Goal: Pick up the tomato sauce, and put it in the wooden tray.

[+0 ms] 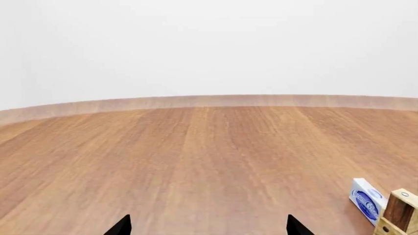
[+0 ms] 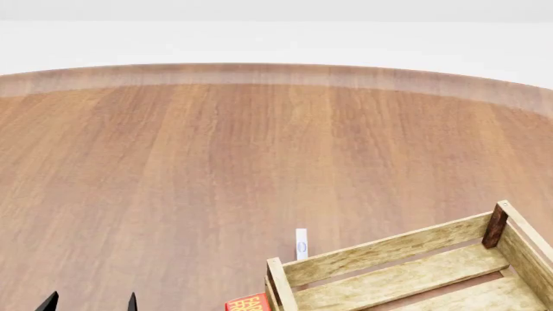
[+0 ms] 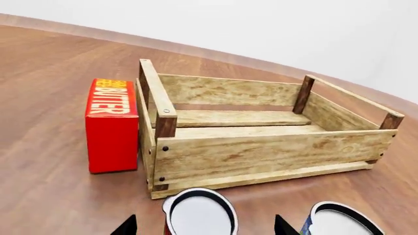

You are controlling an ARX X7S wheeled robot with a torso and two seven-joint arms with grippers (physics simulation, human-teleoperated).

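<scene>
Hovering over the sauce (image 3: 199,213) with the right pincer (image 3: 205,227), tips spread wide either side of its white top, so it looks lined up for a grab. The can sits dead centre between them, with the tray (image 3: 261,152) just beyond at 12 o'clock. The left pincer (image 1: 209,227) is open too, over bare table (image 1: 196,161).

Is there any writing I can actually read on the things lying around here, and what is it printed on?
"BUTTER", yellow letters on the red box beside the wooden tray.
Blue-and-white carton in the left wrist view: print too blurred to read.
Red box top in the head view: yellow print too small to read.
Two cans in front of the tray: only their tops show, no text.
</scene>
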